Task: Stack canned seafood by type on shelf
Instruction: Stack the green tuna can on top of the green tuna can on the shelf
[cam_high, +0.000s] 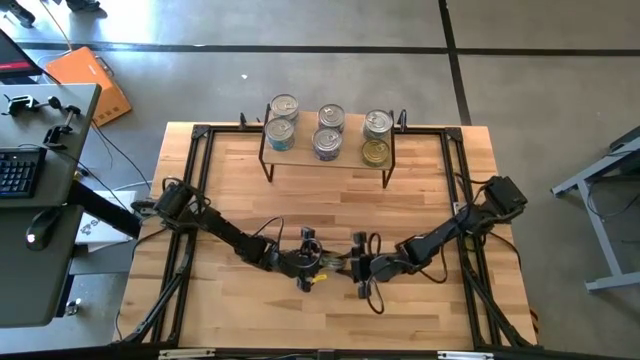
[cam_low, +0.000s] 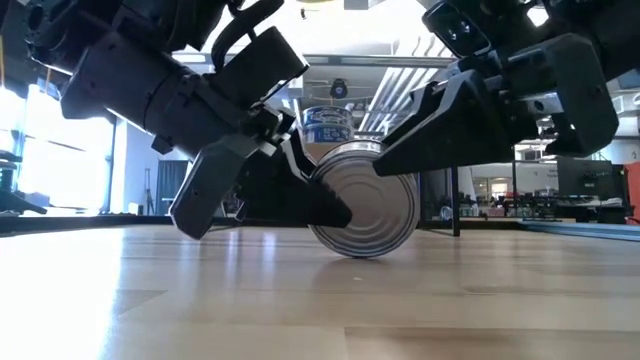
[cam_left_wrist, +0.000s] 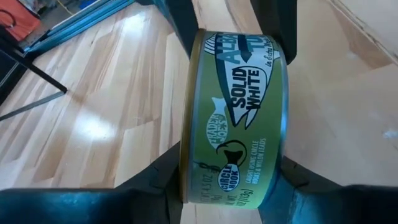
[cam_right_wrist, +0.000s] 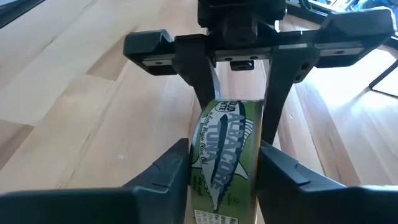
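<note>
Tuna tin (cam_left_wrist: 236, 118) with a green label (it reads "solid white" and "albacore") stands on its edge near the middle of the table (cam_high: 225, 195), toward the front edge, its flat silver end facing the low camera. Both grippers meet at it: the left gripper (cam_high: 308, 262) has its two dark fingers (cam_left_wrist: 180, 31) clamped on the tin's flat ends, and the right gripper (cam_high: 358, 264), coming from the opposite side, has its fingers (cam_right_wrist: 177, 165) pressed against the same two ends. Both arms reach in low from the table's left and right edges. On the shelf (cam_high: 300, 152) at the back edge of the table sit five silver-topped tins (cam_high: 284, 106) and one gold-topped tin (cam_high: 375, 152), the gold one at the shelf's front right corner.
</note>
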